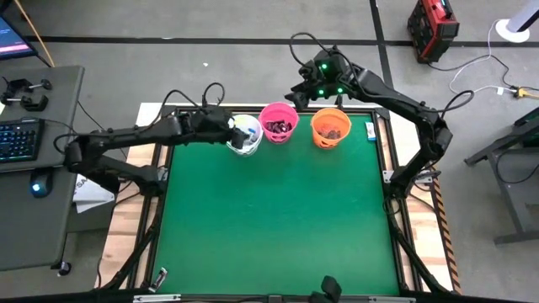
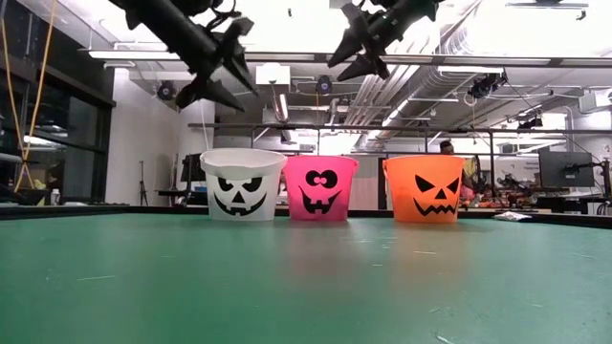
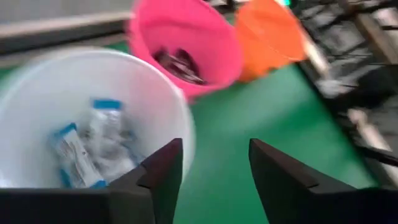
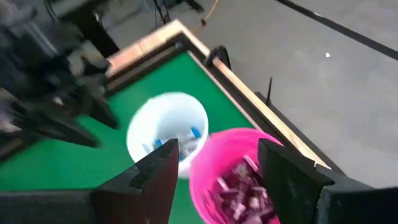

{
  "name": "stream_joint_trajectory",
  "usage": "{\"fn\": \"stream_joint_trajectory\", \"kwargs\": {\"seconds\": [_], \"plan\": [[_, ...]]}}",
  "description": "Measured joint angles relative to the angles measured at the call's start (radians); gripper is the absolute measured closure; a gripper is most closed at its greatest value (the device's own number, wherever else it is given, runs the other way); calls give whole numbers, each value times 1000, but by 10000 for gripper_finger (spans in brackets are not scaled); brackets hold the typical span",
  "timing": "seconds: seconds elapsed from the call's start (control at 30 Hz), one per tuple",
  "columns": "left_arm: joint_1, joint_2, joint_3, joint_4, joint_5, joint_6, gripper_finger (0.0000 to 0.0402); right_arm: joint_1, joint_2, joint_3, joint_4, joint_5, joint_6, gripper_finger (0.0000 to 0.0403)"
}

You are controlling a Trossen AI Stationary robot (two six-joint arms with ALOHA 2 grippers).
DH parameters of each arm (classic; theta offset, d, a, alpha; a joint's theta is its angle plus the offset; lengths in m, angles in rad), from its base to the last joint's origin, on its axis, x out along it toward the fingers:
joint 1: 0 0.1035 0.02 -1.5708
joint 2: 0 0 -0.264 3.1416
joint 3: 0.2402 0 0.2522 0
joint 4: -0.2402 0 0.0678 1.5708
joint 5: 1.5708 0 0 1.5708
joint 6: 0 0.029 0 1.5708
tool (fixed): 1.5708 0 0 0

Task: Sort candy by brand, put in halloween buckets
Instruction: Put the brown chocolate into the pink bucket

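**Both claws spread and empty above the bucket row**

Nearest the low camera lies the bare green table [image 2: 306,287]. Beyond it, at the far edge, three halloween buckets stand upright in a row, close beside one another: the white bucket [image 2: 243,184], the pink bucket [image 2: 319,188] and the orange bucket [image 2: 436,188].

The left gripper [image 3: 211,168] hangs above the white bucket's rim, its fingers parted with only air between them; nothing is gripped. Inside that bucket lies candy [image 3: 93,146] in clear and blue wrappers.

The right gripper [image 4: 214,165] hovers above the pink bucket, between it and the orange one from overhead, its fingers also spread apart and holding nothing. Reddish-dark wrapped sweets [image 4: 239,186] fill the pink bucket's floor, and dark pieces [image 1: 332,132] sit in the orange bucket.
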Motion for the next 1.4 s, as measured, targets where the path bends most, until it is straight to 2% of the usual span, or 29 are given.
{"fn": "stream_joint_trajectory", "kwargs": {"seconds": [0.07, 0.17, 0.4, 0.57, 0.63, 0.73, 0.83, 0.93, 1.07, 1.4], "plan": [[-24, -21, 0, -5, 82, -44, 216, 0, 0, 0, -26, 0, -37, 192], [-123, -44, 1, -63, 192, -98, 206, 0, 0, 0, -50, -1, -71, 192], [-509, -54, 0, -480, 197, -319, 204, 37, 0, -4, -102, -63, -10, 192], [-815, -45, 0, -619, 197, -597, 204, 137, 0, -4, -108, -68, 39, 192], [-915, -34, -4, -617, 227, -702, 204, 186, 0, -4, -108, -67, 77, 192], [-1044, -1, -26, -608, 289, -771, 204, 270, 0, -4, -103, -28, 148, 192], [-1150, 48, -63, -570, 329, -800, 204, 352, 0, -5, -103, 84, 238, 192], [-1200, 105, -102, -462, 435, -803, 204, 426, 0, -5, -103, 185, 297, 192], [-1252, 186, -109, -398, 532, -787, 204, 502, 0, -5, -103, 276, 338, 192], [-1386, 332, -108, -246, 609, -992, 204, 571, 1, -5, -201, 358, 336, 192]]}}
